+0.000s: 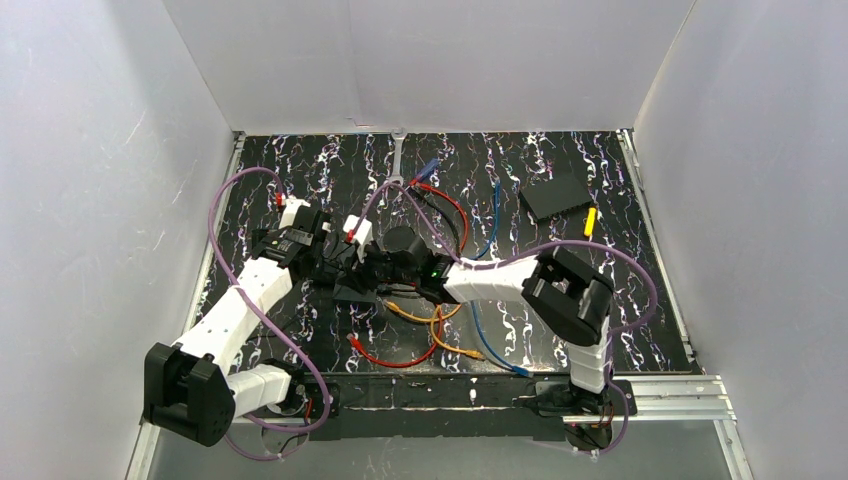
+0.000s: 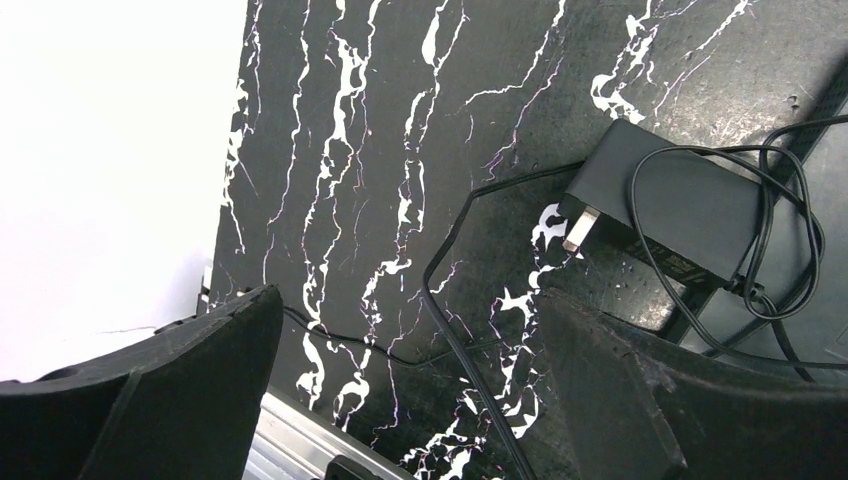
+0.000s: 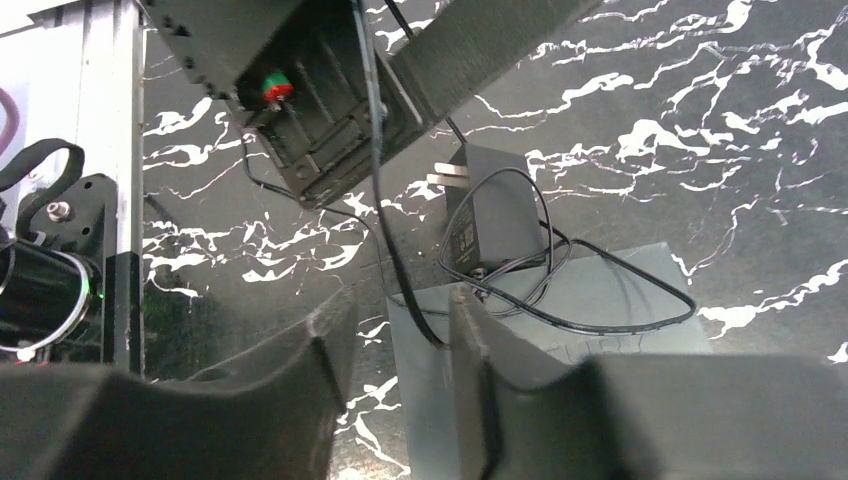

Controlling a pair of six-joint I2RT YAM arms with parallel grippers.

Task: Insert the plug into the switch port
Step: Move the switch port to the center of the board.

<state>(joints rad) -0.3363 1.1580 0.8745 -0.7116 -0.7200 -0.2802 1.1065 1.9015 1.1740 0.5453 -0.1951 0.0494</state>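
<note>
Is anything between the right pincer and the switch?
Yes. A thin black cable runs between the fingers of the right pincer. Its loops lie across the top of the switch, and the power adapter sits at the switch's far edge.

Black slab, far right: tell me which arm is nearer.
Right. The right arm's elbow sits just in front of the black slab; the left arm lies far off to its left.

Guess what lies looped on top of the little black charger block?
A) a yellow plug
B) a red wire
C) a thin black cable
C: in the left wrist view, a thin black cable curls in loops over the black power adapter, the block with metal prongs at its end.
</note>
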